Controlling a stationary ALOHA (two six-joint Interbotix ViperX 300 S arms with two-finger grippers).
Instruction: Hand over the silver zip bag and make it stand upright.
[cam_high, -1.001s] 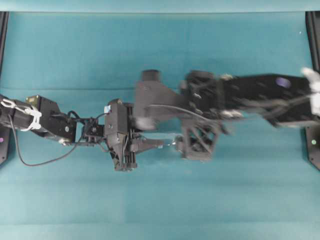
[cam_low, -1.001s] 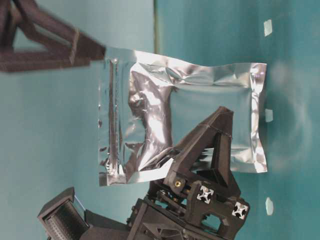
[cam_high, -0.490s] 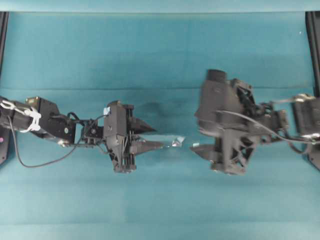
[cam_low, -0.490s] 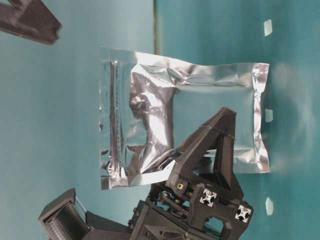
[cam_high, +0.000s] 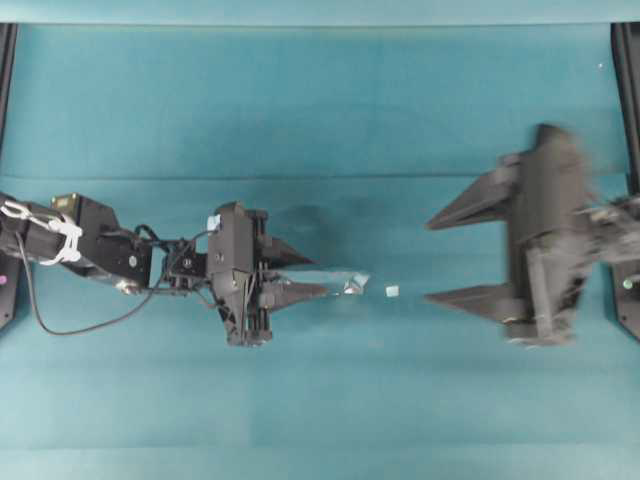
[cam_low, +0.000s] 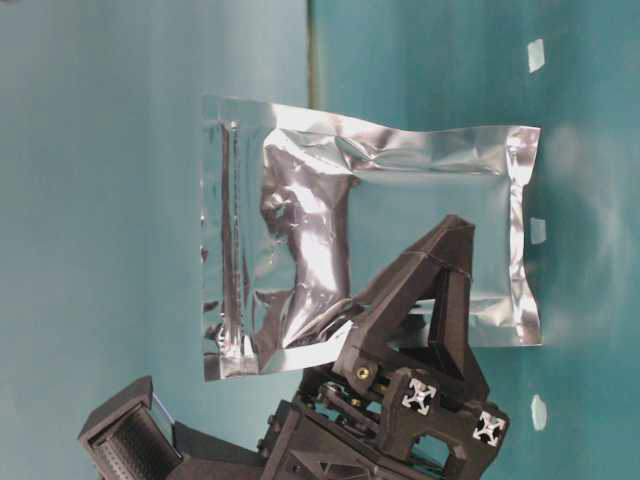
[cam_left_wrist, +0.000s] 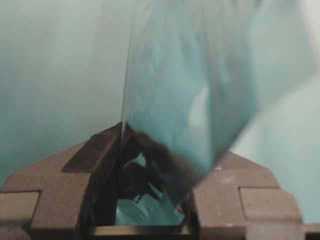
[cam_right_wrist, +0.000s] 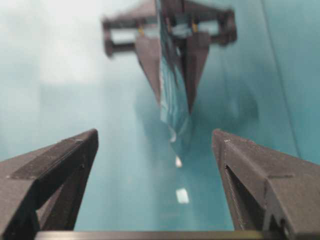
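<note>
The silver zip bag (cam_low: 330, 210) is held in a vertical plane, zip strip away from the table and bottom edge close to the teal surface. From overhead it is a thin sliver (cam_high: 335, 279). My left gripper (cam_high: 310, 272) is shut on its lower side edge, with one finger (cam_low: 420, 300) across the foil. In the left wrist view the bag (cam_left_wrist: 200, 85) rises from between the fingers of the left gripper (cam_left_wrist: 170, 142). My right gripper (cam_high: 428, 260) hangs wide open at the far right, away from the bag. Ahead of the right gripper (cam_right_wrist: 155, 134) are the bag (cam_right_wrist: 172, 95) and the left gripper (cam_right_wrist: 170, 30).
A tiny white pellet (cam_high: 392, 291) lies on the teal table just beyond the bag's free end, also visible as the pellet (cam_right_wrist: 182, 195). Black frame posts (cam_high: 628, 70) stand at the table's left and right edges.
My right gripper, which was at the bag's top corner, has drawn back to the right, open. The left gripper has kept the bag and sunk it slightly towards the table.
</note>
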